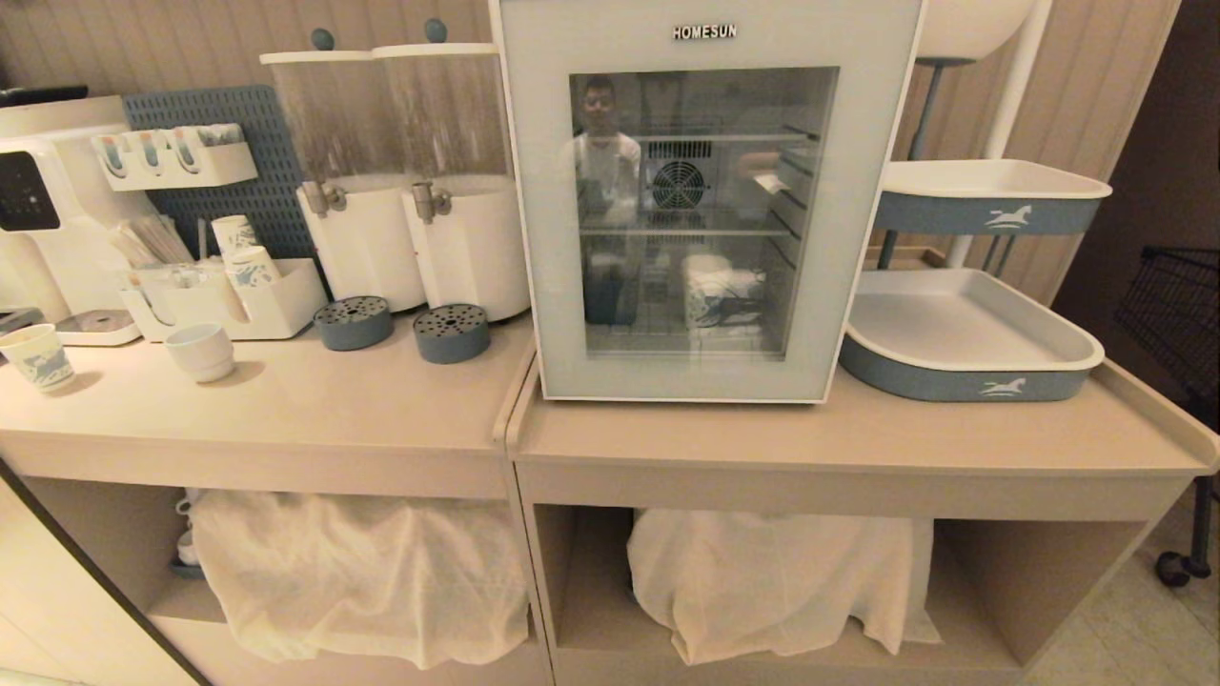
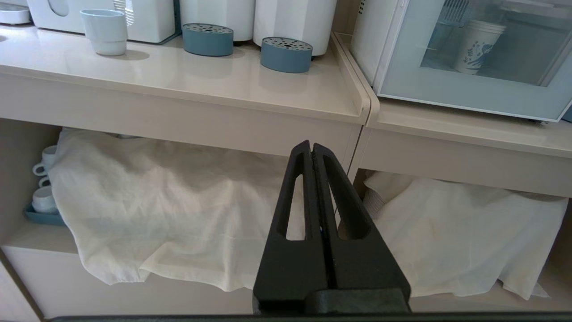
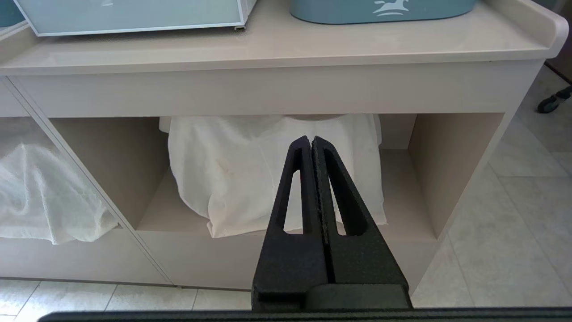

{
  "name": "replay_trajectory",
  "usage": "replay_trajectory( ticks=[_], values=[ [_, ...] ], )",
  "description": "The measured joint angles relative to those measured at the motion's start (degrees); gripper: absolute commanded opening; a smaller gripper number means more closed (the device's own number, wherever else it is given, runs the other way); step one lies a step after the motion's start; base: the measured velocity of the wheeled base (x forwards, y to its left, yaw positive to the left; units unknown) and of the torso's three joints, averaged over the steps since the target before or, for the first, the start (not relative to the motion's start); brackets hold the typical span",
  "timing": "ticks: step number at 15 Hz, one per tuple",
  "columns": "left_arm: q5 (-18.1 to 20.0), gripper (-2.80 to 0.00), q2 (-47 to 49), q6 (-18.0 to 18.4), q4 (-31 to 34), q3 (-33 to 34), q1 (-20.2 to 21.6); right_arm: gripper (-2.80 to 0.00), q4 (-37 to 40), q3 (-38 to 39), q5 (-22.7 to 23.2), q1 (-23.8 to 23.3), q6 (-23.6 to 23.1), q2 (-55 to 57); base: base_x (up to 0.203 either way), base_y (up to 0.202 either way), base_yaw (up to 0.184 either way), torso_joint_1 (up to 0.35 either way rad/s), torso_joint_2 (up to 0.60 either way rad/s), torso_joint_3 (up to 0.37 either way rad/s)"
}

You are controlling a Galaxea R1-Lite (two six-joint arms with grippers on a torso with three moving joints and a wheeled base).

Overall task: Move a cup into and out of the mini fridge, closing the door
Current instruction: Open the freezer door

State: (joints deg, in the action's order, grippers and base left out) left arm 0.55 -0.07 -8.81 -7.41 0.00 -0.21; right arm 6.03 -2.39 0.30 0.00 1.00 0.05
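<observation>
Across the top of the door point(image 1: 710, 229), the lettering "HOMESUN" is read in dark capitals; the door is seen shut against the mini fridge point(image 1: 710, 29), which is set on the right-hand counter point(image 1: 858, 429). Behind the glass, the cup point(image 1: 707, 289), white with blue print, is seen on the lowest wire shelf, upright, with a rear fan above and behind it. A white horse emblem is printed on each of 2 blue-sided trays point(image 1: 972, 353), placed just right of the fridge, 1 above the other. To the left, 2 drink dispensers point(image 1: 419, 191) are lined up beside the fridge, with 2 round blue drip cups point(image 1: 450, 333) in front of them. Further left, a pale handleless cup point(image 1: 200, 351), a printed paper cup point(image 1: 36, 357) and an organiser of cups and sachets point(image 1: 229, 295) are found near a white machine point(image 1: 48, 210). White cloths point(image 1: 362, 572) are draped over the shelves beneath both counters.

Neither arm is caught by the head view. The left gripper point(image 2: 312, 150) is held low before the counter's front edge, fingers pressed together on nothing. The right gripper point(image 3: 311, 145) is held likewise below the right counter, fingers together and empty
</observation>
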Motion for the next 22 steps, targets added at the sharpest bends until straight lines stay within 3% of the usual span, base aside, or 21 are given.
replay_trajectory(
  ticks=[22],
  values=[
    [0.0, -2.8, 0.0, 0.6, 0.0, 0.0, 0.0, -2.8, 0.0, 0.0, 0.0, 0.0, 0.0, 0.0, 0.0, 0.0, 0.0, 0.0, 0.0, 0.0]
  ],
)
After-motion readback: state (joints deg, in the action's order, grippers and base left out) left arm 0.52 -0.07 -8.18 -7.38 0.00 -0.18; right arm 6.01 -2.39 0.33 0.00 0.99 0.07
